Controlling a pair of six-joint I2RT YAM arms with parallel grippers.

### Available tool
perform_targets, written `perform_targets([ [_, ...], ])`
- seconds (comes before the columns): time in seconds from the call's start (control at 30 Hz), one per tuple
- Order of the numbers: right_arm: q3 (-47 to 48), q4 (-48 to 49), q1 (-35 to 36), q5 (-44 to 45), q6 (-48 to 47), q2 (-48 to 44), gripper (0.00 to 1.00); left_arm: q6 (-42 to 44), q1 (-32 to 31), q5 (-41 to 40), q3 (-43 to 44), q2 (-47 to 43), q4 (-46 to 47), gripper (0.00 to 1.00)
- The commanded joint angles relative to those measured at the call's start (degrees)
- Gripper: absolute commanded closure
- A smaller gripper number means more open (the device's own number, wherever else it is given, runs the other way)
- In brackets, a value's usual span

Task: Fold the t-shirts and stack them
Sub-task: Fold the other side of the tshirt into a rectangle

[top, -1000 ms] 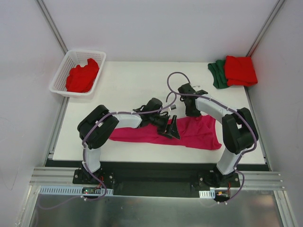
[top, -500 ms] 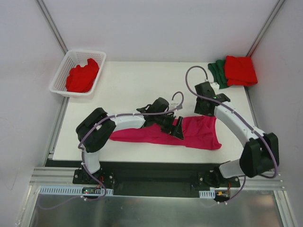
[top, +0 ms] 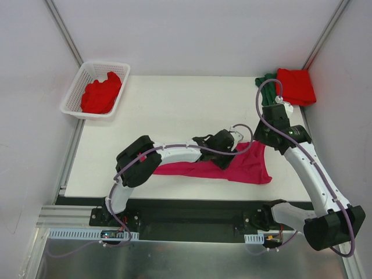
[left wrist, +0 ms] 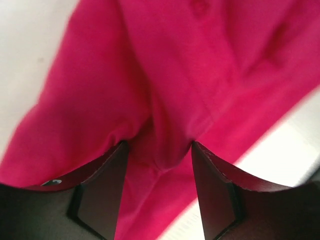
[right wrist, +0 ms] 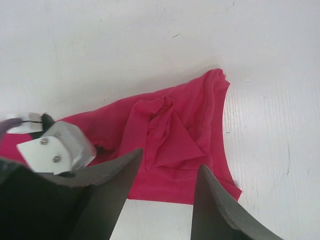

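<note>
Pink shirt [top: 250, 165] lies as a long rumpled band on the table [top: 174, 110], lower centre of the overhead view.

Left gripper [left wrist: 159, 152] is down on the shirt's middle, jaws part-way apart astride a raised ridge of cloth. Pinched or not, cannot tell.

Right gripper [right wrist: 170, 162] hovers over the shirt's right end, jaws well apart, empty.

Risks:
- The left pinch may catch one layer only, so the fold peels open on lifting.
- Dragging could bunch the band.
- The creased right end could give a crooked fold.

Folded red shirt [top: 295, 86] sits on the green shirt [top: 265, 87], upper right. Loose red shirt [top: 100, 96] is in the basket [top: 107, 63], upper left.
</note>
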Motion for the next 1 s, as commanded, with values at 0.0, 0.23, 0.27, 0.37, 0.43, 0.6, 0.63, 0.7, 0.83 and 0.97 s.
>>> perform_targets([
  [0.0, 0.04, -2.29, -1.06, -1.39, 0.18, -2.13, 0.48, 7.75, -1.95, -15.56, 3.63, 1.62, -4.52, 0.46],
  [0.23, -1.27, -1.94, -2.29, -2.88, -0.17, -2.57, 0.47, 8.64, -5.2, -14.72, 5.48, -0.48, -4.61, 0.42],
  [0.27, -1.45, -1.77, -2.55, -3.15, -0.17, -2.66, 0.47, 7.94, -5.64, -13.92, 5.74, -0.84, -4.52, 0.41],
  [0.37, -1.72, -1.51, -2.82, -3.5, -0.17, -2.74, 0.47, 7.5, -6.43, -11.37, 6.0, -2.33, -4.43, 0.41],
  [0.43, -1.8, -1.42, -3.0, -3.68, -0.26, -2.74, 0.47, 7.23, -6.79, -10.23, 6.01, -3.56, -4.52, 0.4],
  [0.6, -2.16, -1.33, -3.43, -3.77, -0.44, -2.83, 0.46, 8.02, -8.02, -11.79, 5.83, -5.15, -4.35, 0.38],
  [0.63, -2.24, -1.24, -3.52, -3.94, -0.44, -2.75, 0.47, 8.37, -8.37, -12.5, 5.92, -4.71, -4.17, 0.37],
  [0.7, -2.33, -1.06, -3.96, -4.12, -0.7, -2.66, 0.46, 8.81, -8.63, -14.08, 6.71, -4.18, -3.56, 0.37],
  [0.83, -2.59, -1.06, -4.49, -4.55, -1.14, -2.57, 0.46, 10.22, -9.77, -16.8, 8.64, -2.43, -2.41, 0.36],
  [0.97, -2.86, -0.89, -5.89, -5.43, -1.58, -2.74, 0.46, 12.15, -11.18, -18.48, 11.53, 0.56, -1.53, 0.36],
])
